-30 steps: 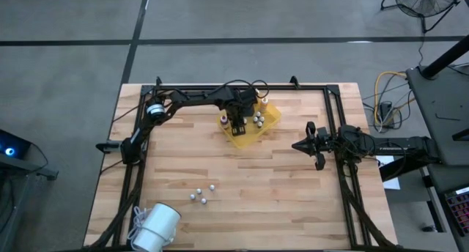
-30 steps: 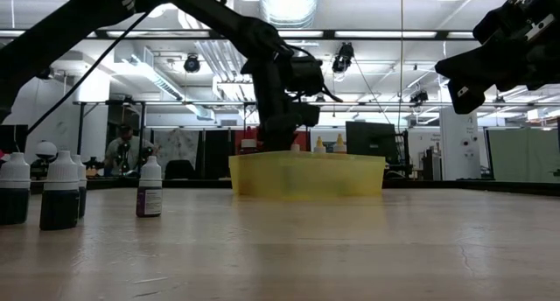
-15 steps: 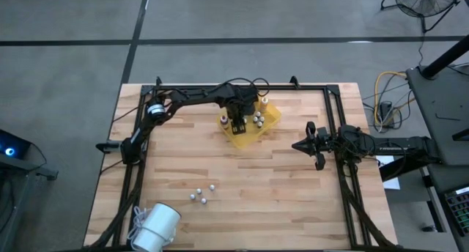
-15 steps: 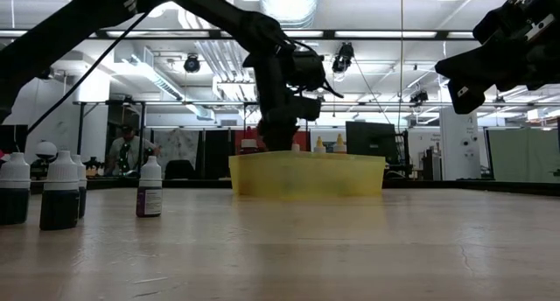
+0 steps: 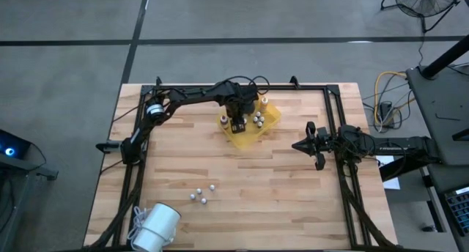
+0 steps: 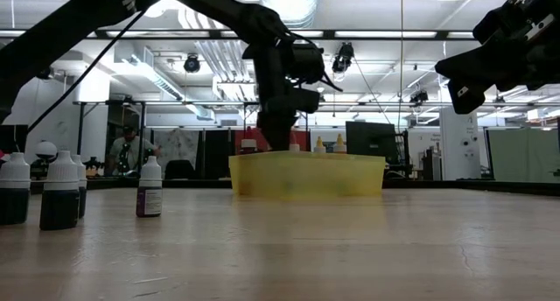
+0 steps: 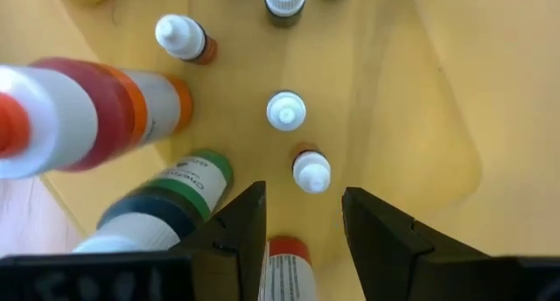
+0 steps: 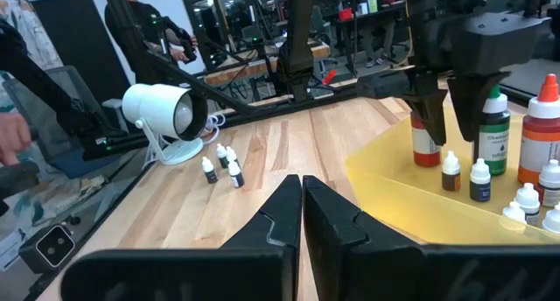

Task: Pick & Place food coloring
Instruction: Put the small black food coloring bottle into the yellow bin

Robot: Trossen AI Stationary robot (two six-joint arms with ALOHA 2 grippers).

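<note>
High view: the left claw (image 5: 237, 124) hangs over the yellow tray (image 5: 270, 120) at upper centre. It has risen slightly straight up over the last second. Four small food coloring bottles (image 5: 201, 194) are still on the counter (image 5: 293, 208) at lower left of centre, near a white lamp (image 5: 156, 228). The right claw (image 5: 297, 145) waits at mid right.

Low view: the left arm still reaches down behind the tray wall, and three small bottles stand at far left.

Left wrist view: the claw's fingers (image 7: 245, 218) have just spread. They now stand apart around a red-capped bottle (image 7: 284, 262), with a gap on one side, so it looks released rather than gripped. Other small bottles stand on the tray floor beyond.

Right wrist view: the right claw is pressed shut and holds nothing.

By my reading, one bottle has just been delivered to the tray, and the four on the counter come next.
</note>
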